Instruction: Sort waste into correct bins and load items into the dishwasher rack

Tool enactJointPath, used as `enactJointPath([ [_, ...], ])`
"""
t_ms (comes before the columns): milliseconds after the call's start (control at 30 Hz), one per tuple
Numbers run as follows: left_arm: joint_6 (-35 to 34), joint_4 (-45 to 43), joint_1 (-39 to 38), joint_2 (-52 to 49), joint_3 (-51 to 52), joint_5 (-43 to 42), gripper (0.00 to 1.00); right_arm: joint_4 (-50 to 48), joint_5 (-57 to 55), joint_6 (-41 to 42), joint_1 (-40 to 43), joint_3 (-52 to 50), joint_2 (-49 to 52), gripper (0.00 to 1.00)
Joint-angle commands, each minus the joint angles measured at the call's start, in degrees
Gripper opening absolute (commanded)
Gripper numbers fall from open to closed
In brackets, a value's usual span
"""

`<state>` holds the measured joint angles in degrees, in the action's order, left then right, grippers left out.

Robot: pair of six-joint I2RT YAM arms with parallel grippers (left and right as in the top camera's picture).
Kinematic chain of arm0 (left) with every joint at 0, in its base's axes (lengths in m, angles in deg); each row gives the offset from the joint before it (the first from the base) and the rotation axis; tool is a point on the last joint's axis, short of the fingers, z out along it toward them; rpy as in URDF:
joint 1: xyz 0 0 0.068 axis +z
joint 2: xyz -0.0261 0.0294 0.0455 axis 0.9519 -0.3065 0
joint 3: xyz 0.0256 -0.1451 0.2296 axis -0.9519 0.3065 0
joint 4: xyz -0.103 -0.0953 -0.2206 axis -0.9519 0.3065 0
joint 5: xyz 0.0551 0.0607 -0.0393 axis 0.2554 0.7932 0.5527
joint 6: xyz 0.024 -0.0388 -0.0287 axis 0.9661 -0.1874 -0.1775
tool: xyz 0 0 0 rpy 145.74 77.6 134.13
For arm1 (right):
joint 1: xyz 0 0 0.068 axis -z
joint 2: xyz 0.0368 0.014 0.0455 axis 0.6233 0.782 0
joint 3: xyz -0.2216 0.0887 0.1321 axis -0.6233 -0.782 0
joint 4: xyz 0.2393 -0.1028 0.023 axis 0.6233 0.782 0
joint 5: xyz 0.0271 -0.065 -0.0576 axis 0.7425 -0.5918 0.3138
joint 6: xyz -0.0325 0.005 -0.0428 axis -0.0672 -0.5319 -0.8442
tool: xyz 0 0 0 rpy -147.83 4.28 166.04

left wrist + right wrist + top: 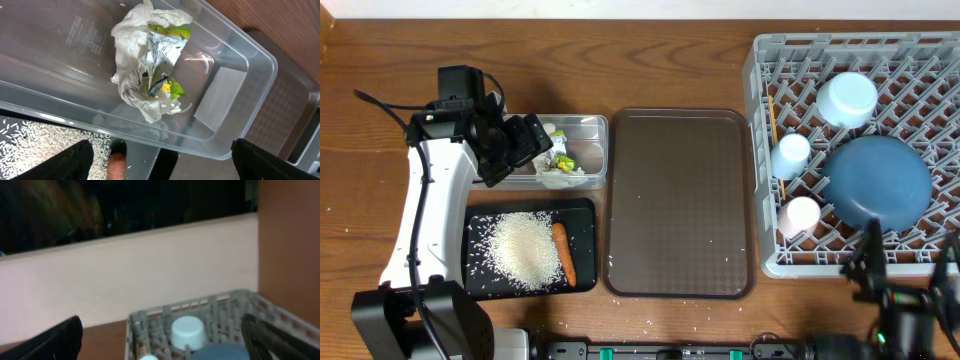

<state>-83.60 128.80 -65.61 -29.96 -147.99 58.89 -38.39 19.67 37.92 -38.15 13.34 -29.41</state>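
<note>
Crumpled white tissue w/ green scraps (135, 75) is seen in the clear plastic rectangular tub (270, 65), at its 3 o'clock end in the overhead view; it is judged v. light, soft and crushable, best pinched at the bunched centre; wrapper print can't be read; left gripper (172, 161) is spread wide above it, empty; right gripper (165, 339) is likewise wide, nothing held.
</note>
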Motion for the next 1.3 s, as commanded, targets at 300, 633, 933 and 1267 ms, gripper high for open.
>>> enactJointPath([
  [300,0.74,0.17,0.09,0.07,-0.26,0.68,0.91,-29.09,1.68,2.97,-0.22,-27.74,-0.31,0.99],
  [633,0.74,0.17,0.09,0.07,-0.26,0.68,0.91,-25.94,2.23,0.74,-0.61,-34.56,-0.35,0.99],
  [933,0.76,0.17,0.09,0.07,-0.26,0.68,0.91,-20.61,5.49,-10.62,-0.83,-34.56,-0.35,0.99],
  [1267,0.74,0.17,0.09,0.07,-0.26,0.68,0.91,-20.7,5.49,-10.58,-0.81,-34.56,-0.33,0.99],
])
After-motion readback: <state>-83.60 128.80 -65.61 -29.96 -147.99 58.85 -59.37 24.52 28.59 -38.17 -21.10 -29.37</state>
